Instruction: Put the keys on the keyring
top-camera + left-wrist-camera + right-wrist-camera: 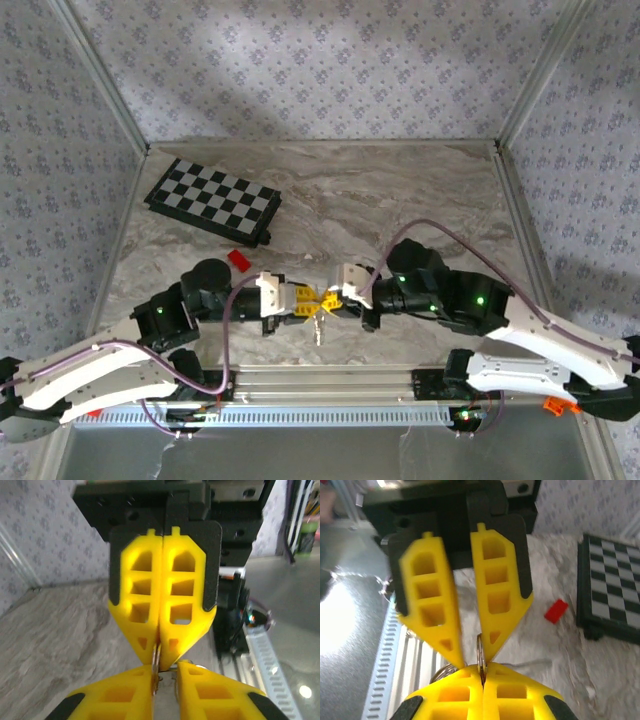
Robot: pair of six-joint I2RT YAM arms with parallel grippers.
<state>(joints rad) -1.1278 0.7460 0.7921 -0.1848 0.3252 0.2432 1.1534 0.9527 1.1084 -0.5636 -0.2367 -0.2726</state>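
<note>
Top camera overlooks the table (420,190); close wrist cameras face each other, sharing left tool (311,300) and right tool (331,300).

A: How was the light?
B: Soft and even overhead, a paler band crossing the wall (250,60) far beyond the jaws. Left of the jaws, the metal ledge (340,615) glared white.
A: Sharpness?
B: Poor close up: yellow fingers (427,595) smeared, the keyring (480,652) between them soft, the chessboard (610,585) to their right hazy.
</note>
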